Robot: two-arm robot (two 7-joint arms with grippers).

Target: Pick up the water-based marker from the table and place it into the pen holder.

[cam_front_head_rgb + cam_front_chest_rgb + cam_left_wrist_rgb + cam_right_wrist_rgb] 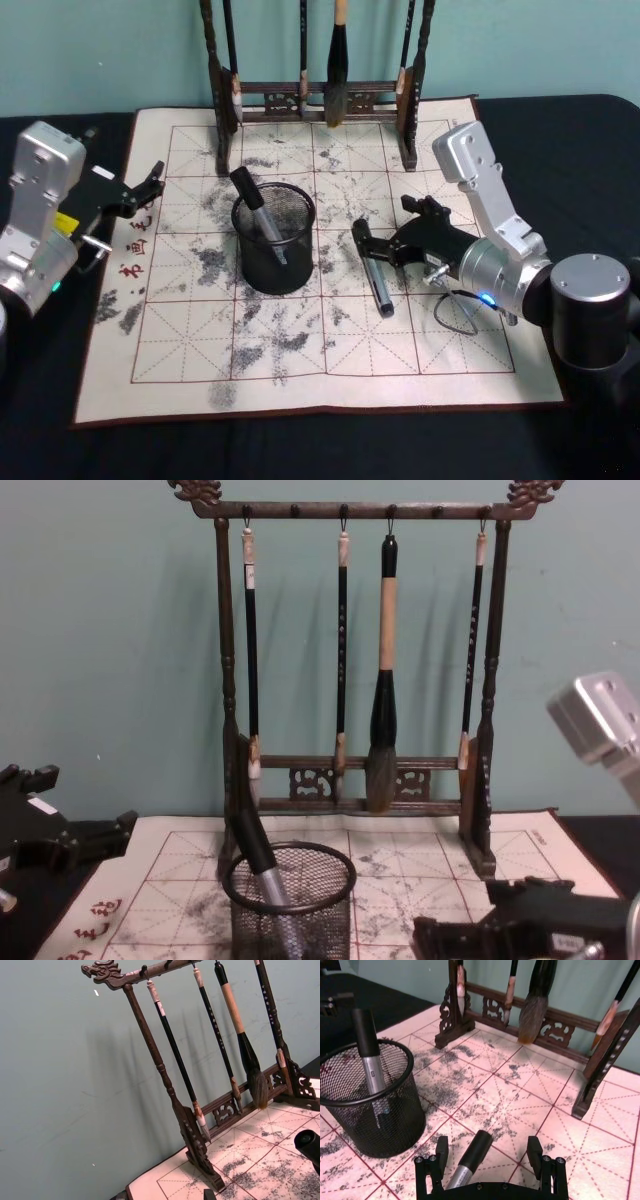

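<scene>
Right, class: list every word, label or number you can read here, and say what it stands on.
"书画毛", probably, though it is small: red characters at the left edge of the calligraphy mat.
Print on the marker standing in the pen holder: too blurred to read.
Yellow label on the left arm: too small to read.

Head camera looks down on the table [300,450]; chest and wrist cameras face the brush rack [227,660].

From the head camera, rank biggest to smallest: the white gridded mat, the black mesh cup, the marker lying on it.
Largest first:
White gridded calligraphy mat
Black mesh pen holder
Grey marker lying by the open right hand
Left hand parked at mat's edge.
</scene>
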